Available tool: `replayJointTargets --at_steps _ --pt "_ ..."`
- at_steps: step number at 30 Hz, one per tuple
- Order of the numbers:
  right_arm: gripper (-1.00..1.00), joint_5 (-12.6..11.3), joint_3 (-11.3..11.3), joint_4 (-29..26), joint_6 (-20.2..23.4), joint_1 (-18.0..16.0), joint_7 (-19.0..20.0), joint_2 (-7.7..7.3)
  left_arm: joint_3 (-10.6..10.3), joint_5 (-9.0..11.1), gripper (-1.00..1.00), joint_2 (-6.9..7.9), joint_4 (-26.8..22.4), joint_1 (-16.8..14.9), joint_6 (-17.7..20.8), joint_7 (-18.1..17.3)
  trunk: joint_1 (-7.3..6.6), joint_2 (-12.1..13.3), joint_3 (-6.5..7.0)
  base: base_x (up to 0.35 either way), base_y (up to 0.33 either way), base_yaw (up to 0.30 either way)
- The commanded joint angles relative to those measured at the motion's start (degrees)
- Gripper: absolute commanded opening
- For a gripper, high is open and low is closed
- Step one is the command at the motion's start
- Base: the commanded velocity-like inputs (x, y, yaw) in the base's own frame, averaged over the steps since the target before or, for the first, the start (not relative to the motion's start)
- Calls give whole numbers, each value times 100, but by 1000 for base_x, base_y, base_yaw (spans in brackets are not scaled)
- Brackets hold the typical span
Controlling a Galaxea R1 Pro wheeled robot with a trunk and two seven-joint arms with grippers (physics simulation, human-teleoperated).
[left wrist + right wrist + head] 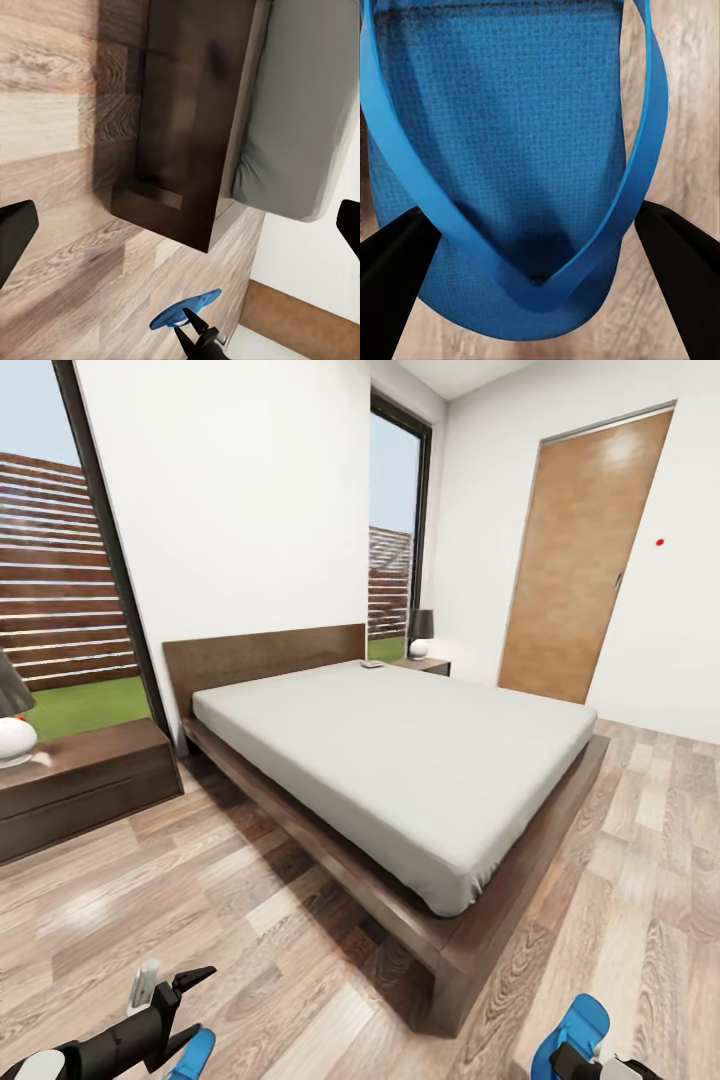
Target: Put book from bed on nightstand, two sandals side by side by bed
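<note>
The right wrist view shows a blue sandal (510, 172) between the right gripper's (536, 247) jaws (grasped), while the head view shows the book (371, 664) at the bed's (400, 760) twelve o'clock and the left gripper's (180, 1000) jaws released.

Both bright blue flip-flop sandals (570, 1035) are cut off at the frame's bottom edge; the small object (372, 664) by the headboard (far off) is too tiny to identify.
</note>
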Motion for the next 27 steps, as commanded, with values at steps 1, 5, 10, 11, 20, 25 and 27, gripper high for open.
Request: replayJointTargets --at_steps 1,5,10,11,20,25,27 --pt "-100 -3 -24 18 0 -9 35 -3 13 -47 100 -2 4 -5 26 -47 -1 -2 -5 0 91 -4" --pt "-100 -3 -27 18 6 -9 34 -2 14 -47 100 -2 4 -5 26 -47 -1 -2 -5 14 91 -2" --pt "-100 -3 -31 18 10 -9 29 -6 13 -47 100 -2 4 -5 26 -47 -1 -2 -5 74 91 -1" --pt "-100 -3 -31 18 10 -9 28 -6 13 -47 100 -2 4 -5 26 -47 -1 -2 -5 98 91 0" --pt "-100 -3 -32 18 11 -9 26 -7 16 -47 100 -2 4 -5 26 -47 -1 -2 -5 100 67 0" --pt "-100 -3 -32 18 6 -9 27 -7 15 -47 100 -2 4 -5 26 -47 -1 -2 -5 31 11 0" --pt "-100 -3 -32 18 5 -9 28 -7 15 -47 100 -2 4 -5 26 -47 -1 -2 -5 8 3 0"
